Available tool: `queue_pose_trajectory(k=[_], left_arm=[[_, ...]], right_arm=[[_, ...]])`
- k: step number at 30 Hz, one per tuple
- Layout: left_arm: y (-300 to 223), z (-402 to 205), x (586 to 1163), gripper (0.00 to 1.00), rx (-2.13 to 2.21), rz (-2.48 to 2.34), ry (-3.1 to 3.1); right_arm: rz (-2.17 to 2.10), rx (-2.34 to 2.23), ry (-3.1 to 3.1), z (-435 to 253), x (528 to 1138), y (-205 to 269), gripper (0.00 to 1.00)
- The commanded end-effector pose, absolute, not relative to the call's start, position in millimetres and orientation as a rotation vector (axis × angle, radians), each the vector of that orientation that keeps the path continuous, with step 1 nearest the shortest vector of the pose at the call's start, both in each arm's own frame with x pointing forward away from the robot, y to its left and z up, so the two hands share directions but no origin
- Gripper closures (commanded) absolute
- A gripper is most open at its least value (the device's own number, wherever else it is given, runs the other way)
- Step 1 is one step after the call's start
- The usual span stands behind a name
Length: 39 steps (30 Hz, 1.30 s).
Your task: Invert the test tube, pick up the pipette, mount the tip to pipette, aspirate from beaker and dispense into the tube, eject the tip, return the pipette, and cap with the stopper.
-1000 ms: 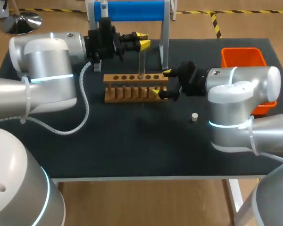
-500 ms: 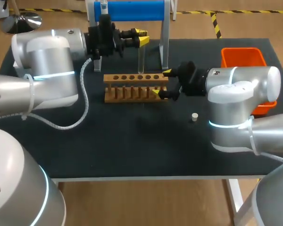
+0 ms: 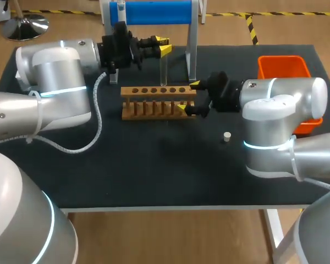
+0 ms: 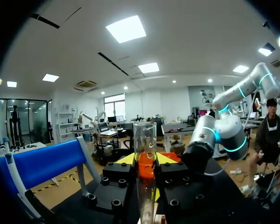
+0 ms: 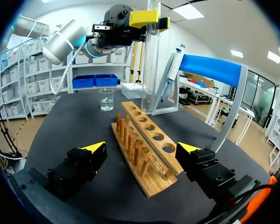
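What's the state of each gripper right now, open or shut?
Left gripper: closed on the test tube, which it holds upright.
Right gripper: open, jaws on either side of the wooden rack end, gripping nothing.

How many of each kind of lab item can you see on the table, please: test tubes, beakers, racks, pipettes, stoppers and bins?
test tube: 1
beaker: 1
wooden rack: 1
pipette: 1
stopper: 1
orange bin: 1
Total: 6
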State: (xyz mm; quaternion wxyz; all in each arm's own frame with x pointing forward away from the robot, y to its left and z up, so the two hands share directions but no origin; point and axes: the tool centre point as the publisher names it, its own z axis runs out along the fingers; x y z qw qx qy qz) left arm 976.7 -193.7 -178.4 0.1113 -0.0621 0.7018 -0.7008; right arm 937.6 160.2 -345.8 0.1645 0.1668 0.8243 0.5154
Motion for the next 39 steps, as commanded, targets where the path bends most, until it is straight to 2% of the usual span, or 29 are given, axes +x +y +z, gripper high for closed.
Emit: queue_pose_trajectory(k=[1, 39], left_arm=[[-194, -186, 983, 1.00, -0.170, -2.075, 2.050], [-194, -214, 992, 1.00, -0.180, -2.062, 2.081]], right_arm=[[1.471, 0.474, 2.346, -347, 937, 160, 0.00], [1.471, 0.474, 2.346, -347, 937, 160, 0.00]])
